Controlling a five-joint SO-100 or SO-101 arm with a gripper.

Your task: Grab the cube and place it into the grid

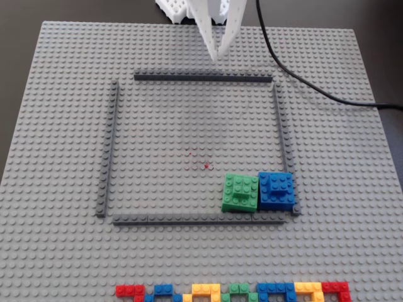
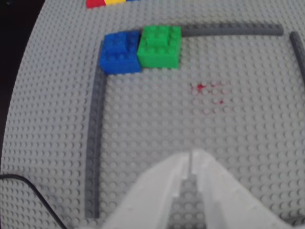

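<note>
My gripper (image 1: 215,56) — jaws closed, empty — above the grid (image 1: 201,78); green cube (image 1: 240,192) inside, touching blue block (image 1: 276,190).

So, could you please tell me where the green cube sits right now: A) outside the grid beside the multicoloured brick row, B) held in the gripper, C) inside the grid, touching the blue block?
C: the green cube rests inside the grid, in a corner, flush against the blue block; the gripper holds nothing.
</note>
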